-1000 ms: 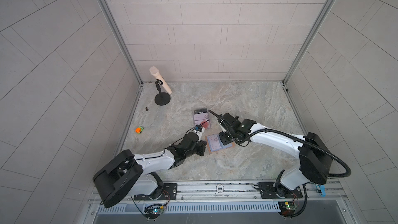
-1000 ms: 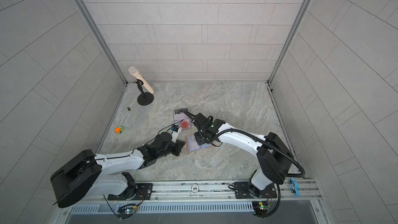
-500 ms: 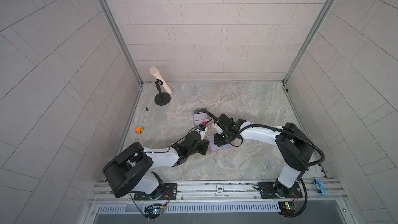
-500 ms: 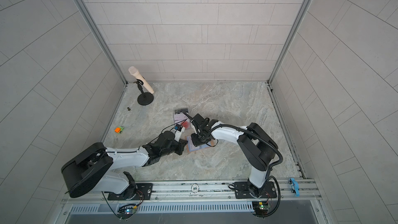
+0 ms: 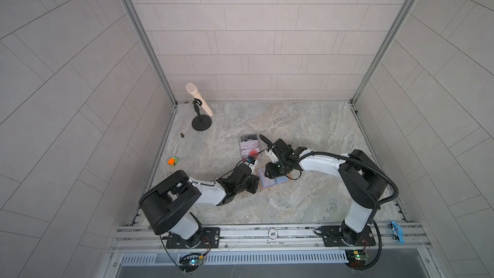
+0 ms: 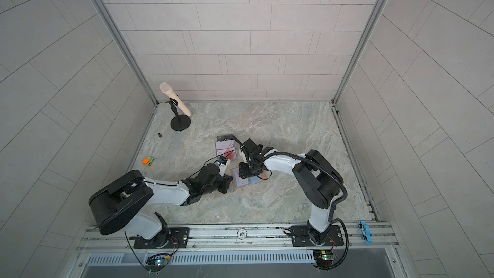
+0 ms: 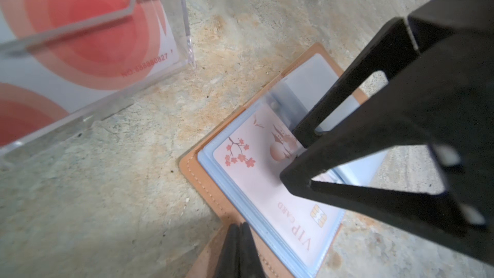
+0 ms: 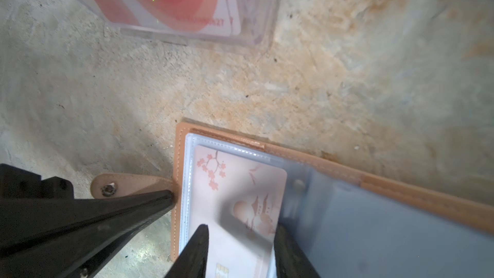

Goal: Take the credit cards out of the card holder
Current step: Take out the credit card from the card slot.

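Pinning the open tan leather card holder [image 7: 202, 186] to the marble tabletop [image 7: 107, 183] by its edge, the clenched left gripper [image 7: 236, 239] apparently steadies it while the right gripper [image 8: 240, 228], jaws parted and empty, sits over the sleeved pink blossom-printed card [image 8: 232, 180].

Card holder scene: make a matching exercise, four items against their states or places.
1. tan leather card holder
2. pink VIP card
3. clear acrylic box
4. left gripper

a. shut, tip at the holder's edge
b. lies open on the marble tabletop
c. inside a clear plastic sleeve
d. contains red-circle cards

Pairs: 1-b, 2-c, 3-d, 4-a.
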`<state>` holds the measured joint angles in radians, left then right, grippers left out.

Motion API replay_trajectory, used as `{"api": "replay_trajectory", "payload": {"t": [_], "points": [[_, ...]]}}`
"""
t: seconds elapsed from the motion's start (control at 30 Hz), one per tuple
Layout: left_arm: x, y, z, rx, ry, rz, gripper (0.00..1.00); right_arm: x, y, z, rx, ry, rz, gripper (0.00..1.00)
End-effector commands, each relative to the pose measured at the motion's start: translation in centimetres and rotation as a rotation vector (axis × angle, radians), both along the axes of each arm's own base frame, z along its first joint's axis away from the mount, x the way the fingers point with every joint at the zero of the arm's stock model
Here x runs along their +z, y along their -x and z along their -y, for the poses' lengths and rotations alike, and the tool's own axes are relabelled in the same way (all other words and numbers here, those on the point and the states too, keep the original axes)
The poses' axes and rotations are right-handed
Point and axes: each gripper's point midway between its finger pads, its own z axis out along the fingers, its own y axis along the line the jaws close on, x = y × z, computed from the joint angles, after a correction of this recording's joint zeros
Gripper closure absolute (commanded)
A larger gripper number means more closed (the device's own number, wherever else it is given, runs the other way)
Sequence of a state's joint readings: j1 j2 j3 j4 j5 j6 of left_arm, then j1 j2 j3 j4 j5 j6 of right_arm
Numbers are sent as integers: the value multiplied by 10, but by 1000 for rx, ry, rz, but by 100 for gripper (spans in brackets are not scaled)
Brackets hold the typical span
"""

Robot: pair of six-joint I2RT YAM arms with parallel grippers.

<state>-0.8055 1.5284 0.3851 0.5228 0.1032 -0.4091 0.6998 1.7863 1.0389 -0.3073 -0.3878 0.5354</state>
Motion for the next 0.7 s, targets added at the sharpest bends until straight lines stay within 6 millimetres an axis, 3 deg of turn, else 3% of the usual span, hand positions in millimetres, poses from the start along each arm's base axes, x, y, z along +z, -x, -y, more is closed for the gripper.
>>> {"api": "replay_trajectory", "payload": {"t": [0.0, 0.67], "points": [[-11, 2, -3, -5, -34, -4, 100, -17, 11, 4, 5, 1, -66, 56], [-18, 1, 5, -31, -53, -34, 100, 11, 2, 10, -90, -285, -162, 56]]}}
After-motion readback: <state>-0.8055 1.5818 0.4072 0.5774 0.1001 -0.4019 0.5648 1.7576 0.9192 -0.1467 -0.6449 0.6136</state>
